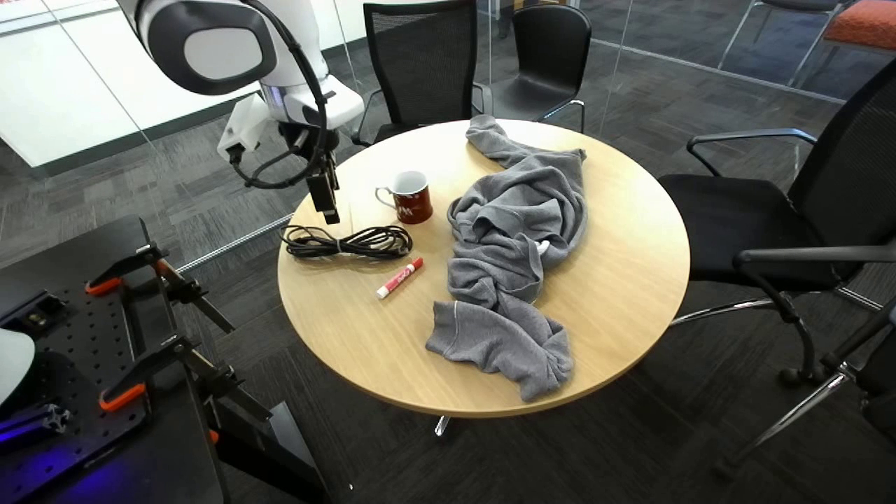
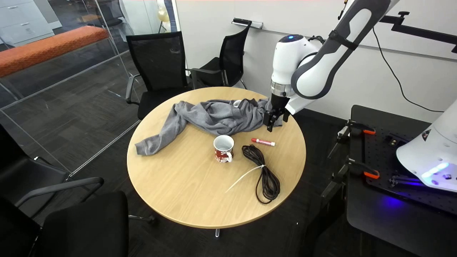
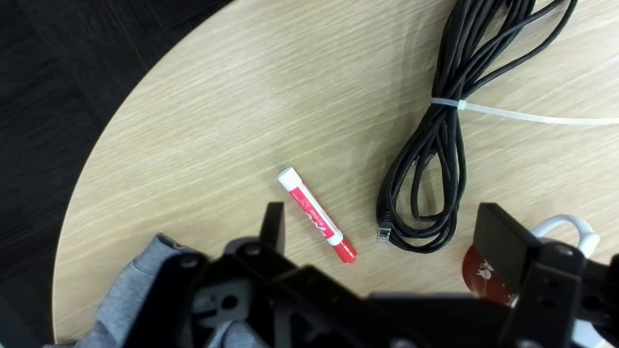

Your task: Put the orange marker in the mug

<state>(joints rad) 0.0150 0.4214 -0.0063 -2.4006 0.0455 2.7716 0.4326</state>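
Observation:
The orange marker [image 1: 400, 278], a red stick with a white end, lies flat on the table in both exterior views [image 2: 263, 142] and the wrist view [image 3: 316, 215]. The mug [image 1: 414, 204], red-brown with a pale rim and handle, stands upright in both exterior views [image 2: 224, 151]. In the wrist view the mug [image 3: 483, 278] is partly hidden behind the right finger. My gripper [image 3: 379, 222] is open and empty, its fingers wide apart. It hangs above the table in both exterior views [image 1: 325, 199] [image 2: 277, 123]. In the wrist view the marker shows near the left finger.
A black coiled cable [image 3: 447, 106] with a white tie lies close to the marker and mug. A grey cloth [image 1: 518, 210] lies crumpled across the round table [image 1: 616, 294]. Chairs [image 1: 420, 63] stand around the table. A black bench [image 2: 389, 221] with clamps stands beside it.

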